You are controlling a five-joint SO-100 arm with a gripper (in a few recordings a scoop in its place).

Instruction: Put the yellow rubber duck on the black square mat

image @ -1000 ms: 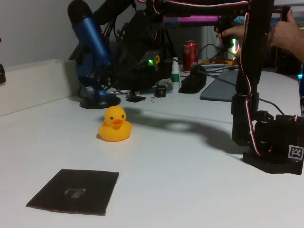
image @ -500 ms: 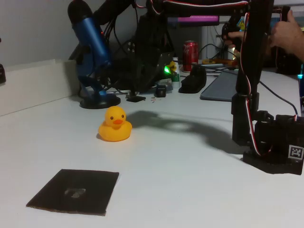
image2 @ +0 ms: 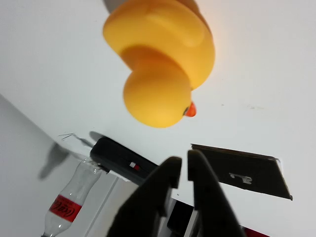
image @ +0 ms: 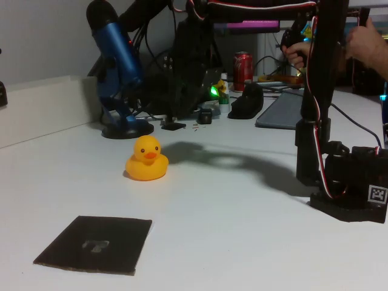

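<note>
The yellow rubber duck (image: 146, 159) stands upright on the white table, facing the camera, well apart from the black square mat (image: 96, 244) at the front left. In the wrist view the duck (image2: 160, 59) is seen from behind and above, and the mat (image2: 242, 170) lies beyond it. My gripper (image2: 183, 159) points toward them with its two dark fingers almost touching and nothing between them. In the fixed view the gripper (image: 191, 79) hangs in the air behind and above the duck, dark against the clutter.
A blue microphone (image: 115, 66) on a round base stands behind the duck. A red can (image: 243, 62), a black mouse-shaped object (image: 245, 100) and a grey pad (image: 282, 115) sit further back. The arm's base (image: 345, 182) is at the right. A clear bottle (image2: 66, 202) lies nearby.
The wrist and gripper shifted to the right and slightly down behind the duck; its green light moved that way. The duck and the mat stayed put.
</note>
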